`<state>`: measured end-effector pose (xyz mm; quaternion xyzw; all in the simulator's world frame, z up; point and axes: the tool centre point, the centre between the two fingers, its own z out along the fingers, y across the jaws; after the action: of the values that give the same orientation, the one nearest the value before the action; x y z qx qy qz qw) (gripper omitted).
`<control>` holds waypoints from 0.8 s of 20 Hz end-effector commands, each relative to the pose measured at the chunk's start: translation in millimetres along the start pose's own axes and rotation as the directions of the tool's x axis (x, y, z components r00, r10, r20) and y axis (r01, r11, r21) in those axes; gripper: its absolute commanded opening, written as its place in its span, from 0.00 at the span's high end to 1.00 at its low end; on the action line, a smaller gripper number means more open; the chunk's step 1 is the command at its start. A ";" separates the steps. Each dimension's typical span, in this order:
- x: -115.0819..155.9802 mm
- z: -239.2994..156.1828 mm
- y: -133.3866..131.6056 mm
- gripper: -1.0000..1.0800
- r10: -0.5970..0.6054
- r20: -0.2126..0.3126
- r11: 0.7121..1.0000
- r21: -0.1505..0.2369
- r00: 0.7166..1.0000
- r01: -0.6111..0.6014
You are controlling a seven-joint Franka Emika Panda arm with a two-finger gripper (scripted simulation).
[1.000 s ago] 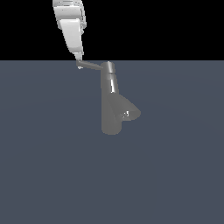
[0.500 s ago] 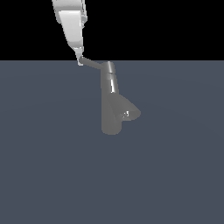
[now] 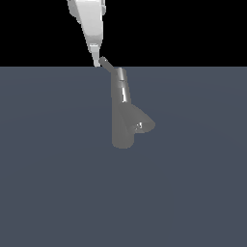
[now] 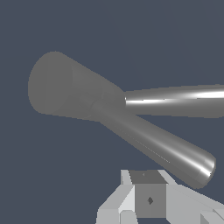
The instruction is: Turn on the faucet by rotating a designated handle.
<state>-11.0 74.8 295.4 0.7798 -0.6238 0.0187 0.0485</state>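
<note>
The shiny grey faucet (image 3: 122, 116) stands upright in the middle of the exterior view. Its cone-shaped spout (image 3: 143, 124) branches off low towards that view's right. The thin handle (image 3: 109, 65) sticks out from the top cap up and towards the view's left. My gripper (image 3: 97, 62) hangs down from above with its tip against the handle's free end. Its fingers look pressed together with nothing between them. In the wrist view the faucet (image 4: 65, 87) lies below, and a shiny rod (image 4: 175, 151) ends just beside my gripper (image 4: 146, 183). I cannot tell if that rod is the handle.
The faucet stands on a plain dark grey floor (image 3: 58, 193) that fills the lower part of the exterior view. The background above it is black. Nothing else shows.
The handle has swung round from pointing straight to the exterior view's left. Its tip is now nearer the body and looks shorter. My gripper has moved to the right with it.
</note>
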 end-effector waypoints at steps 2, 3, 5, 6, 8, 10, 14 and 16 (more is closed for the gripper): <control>18.6 1.2 16.2 1.00 0.011 0.000 1.000 -0.016 1.000 -0.011; 21.8 0.3 19.6 1.00 0.011 0.000 1.000 -0.017 1.000 -0.011; 28.4 -1.6 26.5 1.00 0.010 0.000 1.000 -0.018 1.000 -0.010; 31.8 -2.7 30.0 1.00 0.010 0.000 1.000 -0.019 1.000 -0.010; 21.3 -2.2 24.6 1.00 -0.002 0.000 1.000 -0.015 1.000 0.002; 35.0 -1.2 25.0 1.00 -0.001 0.000 1.000 -0.015 1.000 0.001; 61.8 0.9 26.0 1.00 0.003 0.000 1.000 -0.016 1.000 -0.003; 74.9 1.9 26.5 1.00 0.004 0.000 1.000 -0.017 1.000 -0.004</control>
<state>-22.2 19.3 304.4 0.7851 -0.6170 0.0151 0.0523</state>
